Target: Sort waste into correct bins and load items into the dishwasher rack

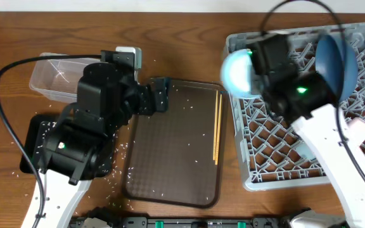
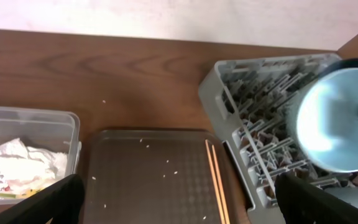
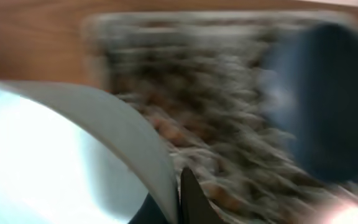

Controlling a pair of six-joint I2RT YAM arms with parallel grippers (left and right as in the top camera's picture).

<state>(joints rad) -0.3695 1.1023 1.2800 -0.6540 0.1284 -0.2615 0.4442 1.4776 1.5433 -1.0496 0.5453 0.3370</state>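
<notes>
At the left of the overhead view the clear tub (image 1: 46, 79) sits above the black tray (image 1: 32, 142). The left gripper (image 1: 160, 95) hangs over the upper left corner of the brown tray (image 1: 170, 164), jaws spread wide, holding nothing. Rice grains (image 1: 116, 168) lie scattered there, and chopsticks (image 1: 217, 126) rest along that tray's right side. Toward the upper right, the right gripper (image 1: 253, 69) is clamped on the rim of the white bowl (image 1: 238, 75), over the upper left corner of the rack (image 1: 265, 158); the dark blue dish (image 1: 334, 60) stands further right. The step looks like loading the bowl, which next needs tipping between pegs, then release. Only the left wrist view shows crumpled paper (image 2: 23, 162) inside the tub; the right wrist view is blurred
</notes>
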